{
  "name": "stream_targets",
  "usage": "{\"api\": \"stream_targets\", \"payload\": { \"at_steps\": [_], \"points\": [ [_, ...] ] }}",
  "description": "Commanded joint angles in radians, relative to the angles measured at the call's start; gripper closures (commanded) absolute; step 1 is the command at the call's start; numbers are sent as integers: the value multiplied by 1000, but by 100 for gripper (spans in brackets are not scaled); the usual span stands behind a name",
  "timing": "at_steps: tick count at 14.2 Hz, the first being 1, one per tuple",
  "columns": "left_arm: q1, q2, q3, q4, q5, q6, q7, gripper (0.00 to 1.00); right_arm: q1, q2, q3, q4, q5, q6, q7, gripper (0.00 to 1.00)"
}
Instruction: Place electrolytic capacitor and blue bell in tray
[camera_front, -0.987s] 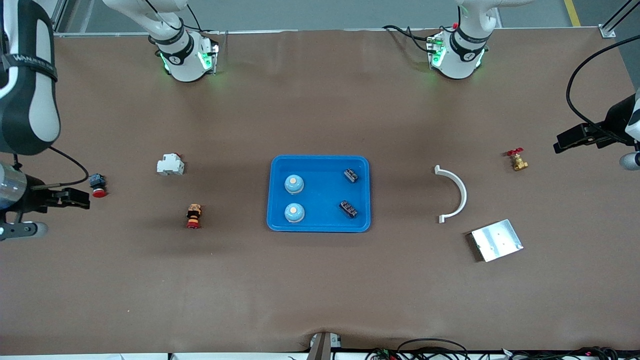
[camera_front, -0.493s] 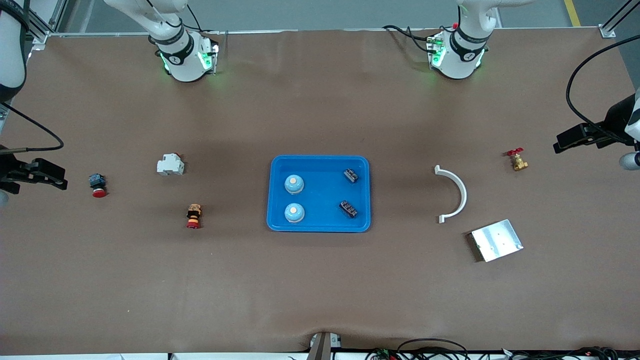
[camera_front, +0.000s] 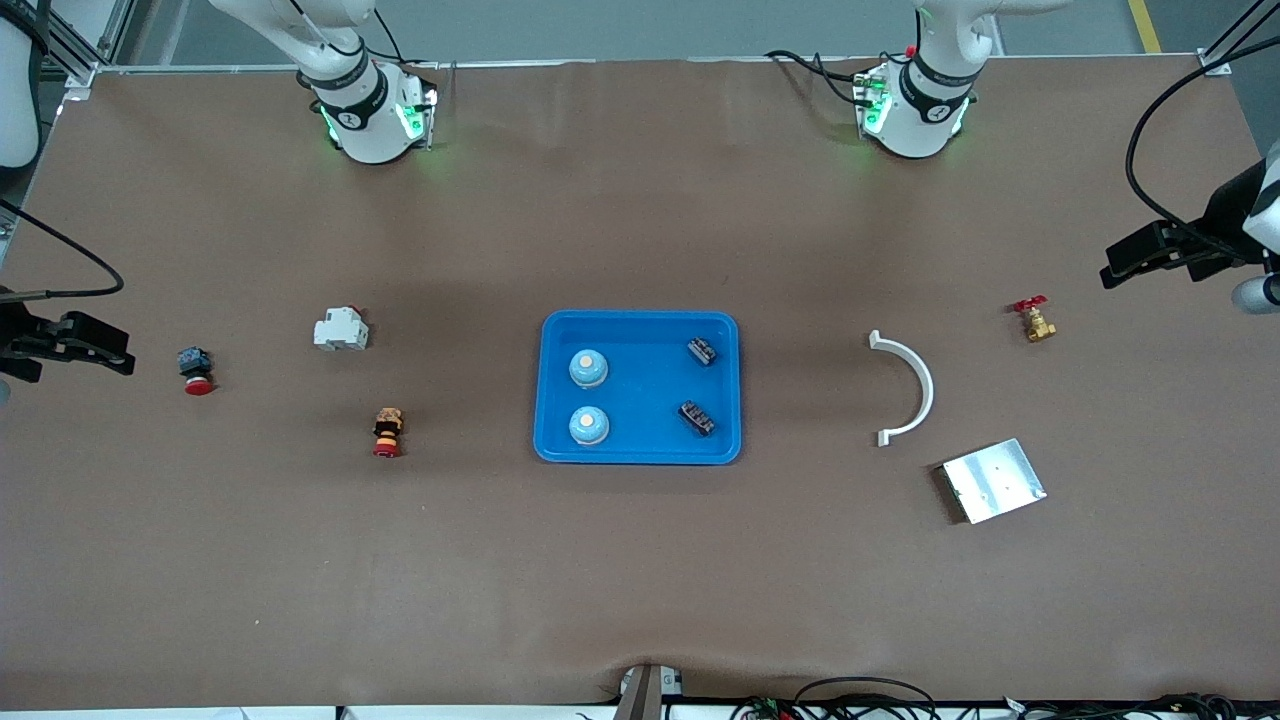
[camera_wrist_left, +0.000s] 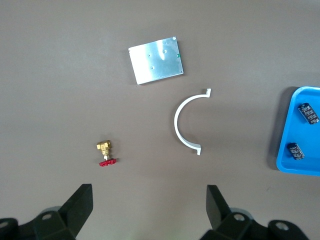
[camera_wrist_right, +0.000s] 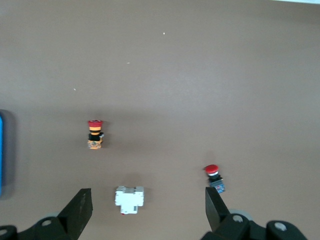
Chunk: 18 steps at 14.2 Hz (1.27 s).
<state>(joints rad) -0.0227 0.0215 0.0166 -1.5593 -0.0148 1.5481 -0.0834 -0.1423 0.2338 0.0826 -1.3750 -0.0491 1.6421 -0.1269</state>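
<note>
Looking at the tray (camera_front: 640, 450) first, we note it sits mid-table and already carries four items: two blue bells (camera_front: 588, 368) toward the right arm's end, one nearer the front camera than the other, and two capacitors (camera_front: 702, 351) toward the left arm's end, likewise one nearer than the other. By our reading the task looks complete.

Handling, as a judgement only: we take the bells for light, hard domes with smooth sloped sides, likely to slip under a pinch high up, so a hold low across the base seems safest (the button on top should stay untouched). We take the capacitors for small, stiff, light pieces lying on their sides; a grip across the body, clear of any leads, would suit them.

Outside the tray we record a white block (camera_front: 341, 329), two red-capped buttons (camera_front: 387, 432), a white curved bracket (camera_front: 905, 390), a silver plate (camera_front: 993, 480) and a small brass valve (camera_front: 1036, 320).

We see the left gripper (camera_wrist_left: 149, 207) over the table near the valve, fingers spread wide and empty. We see the right gripper (camera_wrist_right: 148, 207) over the right arm's end of the table, equally wide and empty. Both arms are still moving slowly.
</note>
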Motion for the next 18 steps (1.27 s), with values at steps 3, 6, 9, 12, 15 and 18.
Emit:
{"api": "stream_targets", "payload": {
  "at_steps": [3,6,9,12,15,18],
  "points": [
    [-11,-18,8,-4,22,-10,-7,0,-49,-60,17,-29,38,-42,59,0],
    [-11,-32,3,-2,22,9,19,0,-62,-86,17,-36,60,-54,107,0],
    [-11,-38,2,-2,22,10,21,0,-72,-105,17,-36,60,-62,107,0],
    [-9,-37,2,-2,22,10,22,0,-82,-108,17,-44,61,-62,107,0],
    [-3,-26,0,-2,19,26,22,0,-86,-128,17,-59,63,-53,107,0],
    [-5,-26,0,-2,21,26,22,0,-85,-131,17,-61,75,-50,107,0]
  ]
}}
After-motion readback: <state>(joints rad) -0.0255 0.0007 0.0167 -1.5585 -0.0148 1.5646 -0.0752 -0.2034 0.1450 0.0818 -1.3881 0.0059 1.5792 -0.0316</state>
